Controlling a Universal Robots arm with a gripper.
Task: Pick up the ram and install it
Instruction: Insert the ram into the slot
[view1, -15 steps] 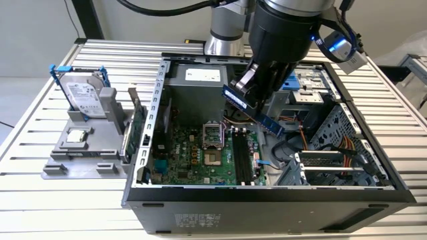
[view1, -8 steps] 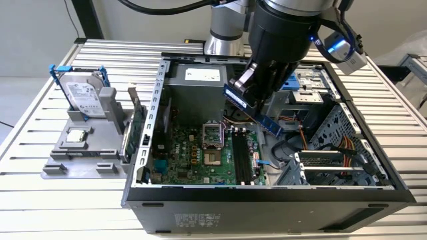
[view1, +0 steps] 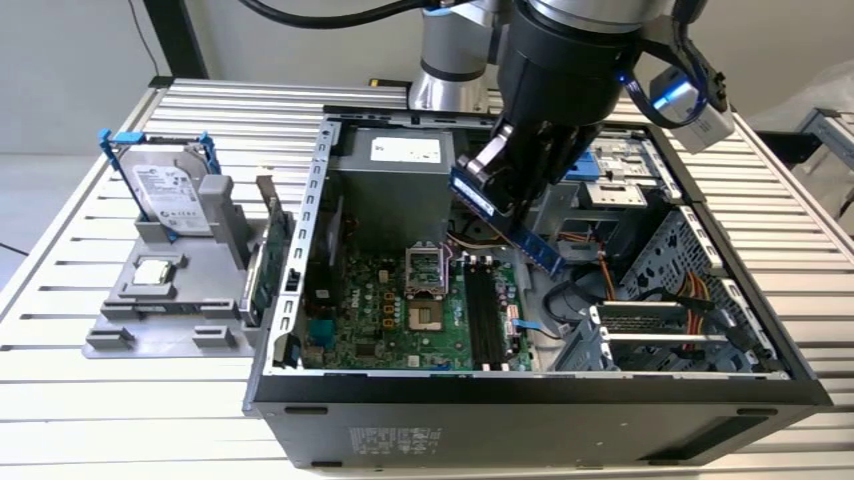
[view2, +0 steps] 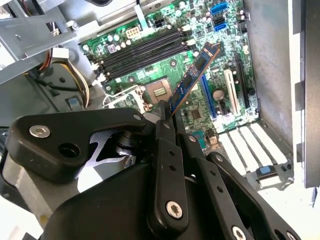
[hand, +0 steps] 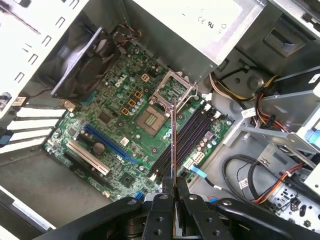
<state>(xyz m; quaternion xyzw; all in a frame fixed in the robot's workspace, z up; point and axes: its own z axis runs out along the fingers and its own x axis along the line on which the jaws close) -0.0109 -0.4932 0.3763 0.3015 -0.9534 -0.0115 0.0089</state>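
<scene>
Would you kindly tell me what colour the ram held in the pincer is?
The ram is blue with black chips, clearest in the second wrist view.

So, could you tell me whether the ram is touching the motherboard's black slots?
Apart. The exterior view shows the ram tilted in the gripper, its lower end clear of the black slots with a visible gap between them.
</scene>
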